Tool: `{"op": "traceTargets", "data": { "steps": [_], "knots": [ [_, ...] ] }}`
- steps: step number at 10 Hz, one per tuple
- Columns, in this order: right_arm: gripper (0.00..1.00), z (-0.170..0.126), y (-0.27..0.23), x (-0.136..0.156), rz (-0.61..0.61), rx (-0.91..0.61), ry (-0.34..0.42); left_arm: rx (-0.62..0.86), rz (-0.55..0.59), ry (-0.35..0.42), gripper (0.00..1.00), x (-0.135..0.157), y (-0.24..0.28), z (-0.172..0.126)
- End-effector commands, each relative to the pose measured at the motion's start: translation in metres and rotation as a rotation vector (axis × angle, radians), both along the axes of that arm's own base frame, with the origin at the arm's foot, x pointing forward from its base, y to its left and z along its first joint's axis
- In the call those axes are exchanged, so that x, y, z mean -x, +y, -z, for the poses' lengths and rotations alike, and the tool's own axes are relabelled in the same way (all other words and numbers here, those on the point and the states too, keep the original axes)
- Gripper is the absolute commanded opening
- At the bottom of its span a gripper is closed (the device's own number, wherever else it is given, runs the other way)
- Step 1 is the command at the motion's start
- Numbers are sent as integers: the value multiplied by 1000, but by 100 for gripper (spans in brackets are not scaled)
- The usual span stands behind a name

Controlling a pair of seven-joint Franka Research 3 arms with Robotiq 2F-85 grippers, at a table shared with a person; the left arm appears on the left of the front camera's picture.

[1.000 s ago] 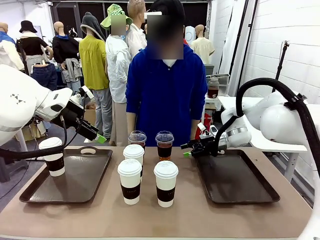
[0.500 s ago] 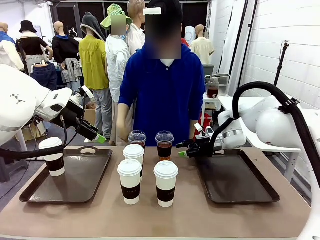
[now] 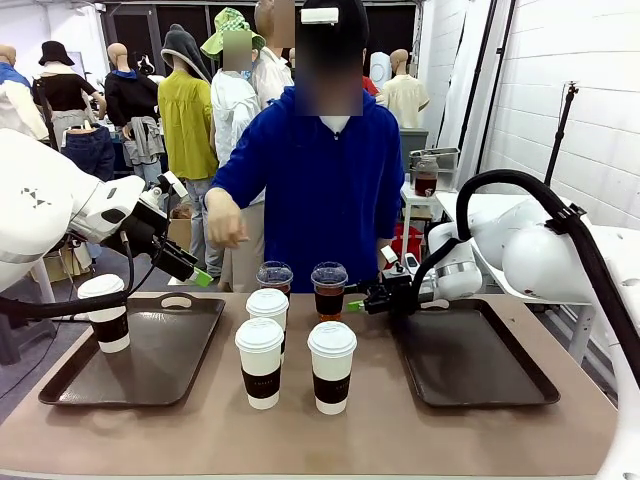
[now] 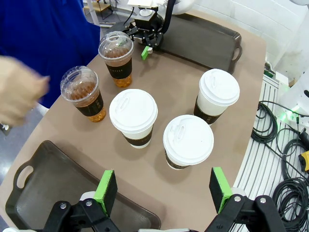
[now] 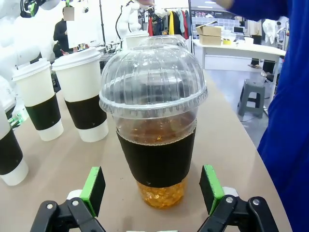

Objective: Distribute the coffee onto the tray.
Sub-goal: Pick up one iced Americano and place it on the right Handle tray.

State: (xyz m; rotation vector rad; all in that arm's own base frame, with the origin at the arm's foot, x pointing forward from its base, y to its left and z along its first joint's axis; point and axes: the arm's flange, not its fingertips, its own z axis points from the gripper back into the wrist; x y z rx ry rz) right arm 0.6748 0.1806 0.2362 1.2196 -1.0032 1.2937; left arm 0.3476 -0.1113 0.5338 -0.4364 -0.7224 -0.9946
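Two clear dome-lidded cups of dark coffee [image 3: 275, 277] [image 3: 329, 290] stand at the table's far middle, with three white lidded paper cups [image 3: 267, 305] [image 3: 260, 362] [image 3: 332, 366] in front of them. A further white cup [image 3: 104, 313] stands on the left tray [image 3: 190, 375]. My right gripper [image 3: 360, 304] is open and low beside the right clear cup [image 5: 154, 125], which stands just ahead of its green pads [image 5: 94, 188], untouched. My left gripper [image 3: 198, 277] hangs open above the left tray's far edge, looking down on the cups [image 4: 133, 116].
The right tray [image 3: 480, 370] holds nothing. A person in a blue top stands at the far edge with one hand [image 3: 225, 225] raised above the table. Bare tabletop lies at the front edge. Cables [image 4: 285, 145] lie beyond the table's side.
My right gripper has slid left from the right tray's corner up to the right clear cup. The person's hand has come up. The left arm has not moved.
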Motion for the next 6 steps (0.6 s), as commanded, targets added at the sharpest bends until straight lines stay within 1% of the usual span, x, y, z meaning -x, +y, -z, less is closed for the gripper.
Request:
{"op": "traceTargets", "data": {
  "steps": [1,6],
  "knots": [
    [100,2,9,-7,18,-16,-27,17,15,2,100,-2,1,1],
    [100,4,20,-10,22,-26,-32,17,15,2,100,-2,1,1]
  ]
}}
